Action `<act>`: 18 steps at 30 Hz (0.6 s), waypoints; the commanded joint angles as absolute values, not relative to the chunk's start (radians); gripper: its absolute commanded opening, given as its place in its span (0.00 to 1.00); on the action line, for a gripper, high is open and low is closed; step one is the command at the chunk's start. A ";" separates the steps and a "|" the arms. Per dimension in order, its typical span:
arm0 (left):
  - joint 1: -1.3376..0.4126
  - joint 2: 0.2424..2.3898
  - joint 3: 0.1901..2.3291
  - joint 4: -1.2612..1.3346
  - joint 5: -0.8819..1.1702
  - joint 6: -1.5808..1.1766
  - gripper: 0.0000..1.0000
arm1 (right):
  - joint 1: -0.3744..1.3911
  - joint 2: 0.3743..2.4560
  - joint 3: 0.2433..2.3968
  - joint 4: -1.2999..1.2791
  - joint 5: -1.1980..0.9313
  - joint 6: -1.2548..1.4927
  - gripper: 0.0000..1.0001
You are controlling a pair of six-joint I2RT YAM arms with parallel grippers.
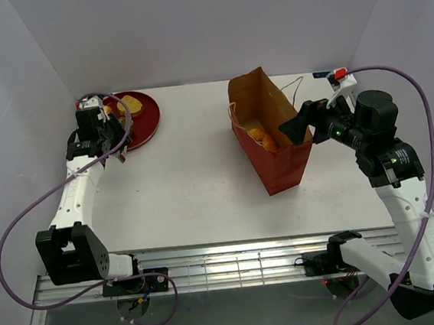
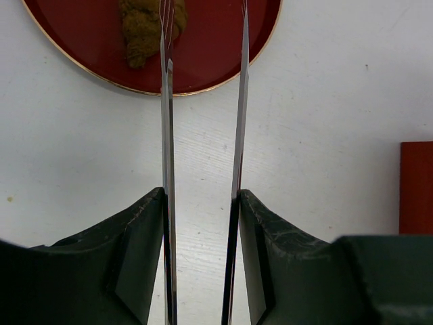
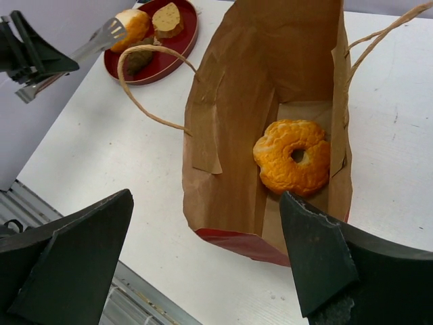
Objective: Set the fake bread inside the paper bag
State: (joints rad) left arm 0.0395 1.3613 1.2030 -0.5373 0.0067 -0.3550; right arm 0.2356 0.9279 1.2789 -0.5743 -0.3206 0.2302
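Observation:
The tall reddish-brown paper bag (image 1: 272,138) stands open on the white table, and an orange ridged ring-shaped bun (image 3: 292,157) lies on its bottom. Three bread pieces sit on the round red plate (image 1: 145,122): a golden roll (image 3: 133,26), a yellow-brown piece (image 3: 167,19) and a dark brown piece (image 2: 143,30). My left gripper (image 2: 201,196) is shut on metal tongs (image 2: 166,122). Their blades reach over the plate, and the tips are still in the air. My right gripper (image 3: 204,203) hangs wide open at the bag's right rim, holding nothing.
The bag's pale string handles (image 3: 145,101) stick out on both sides of its mouth. White walls close in the table at the left, back and right. A metal rail (image 1: 227,265) runs along the near edge between the arm bases.

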 commanded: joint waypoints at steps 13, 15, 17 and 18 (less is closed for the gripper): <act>0.041 1.436 1.238 -0.523 -0.153 -0.256 0.57 | 0.284 0.966 1.278 -0.569 -0.420 0.252 0.95; 0.041 1.454 1.236 -0.519 -0.169 -0.235 0.57 | 0.304 0.974 1.279 -0.571 -0.405 0.245 0.95; 0.041 1.471 1.241 -0.517 -0.178 -0.218 0.58 | 0.322 0.976 1.282 -0.569 -0.396 0.242 0.95; 0.041 1.482 1.244 -0.520 -0.178 -0.203 0.59 | 0.325 0.982 1.284 -0.568 -0.394 0.241 0.95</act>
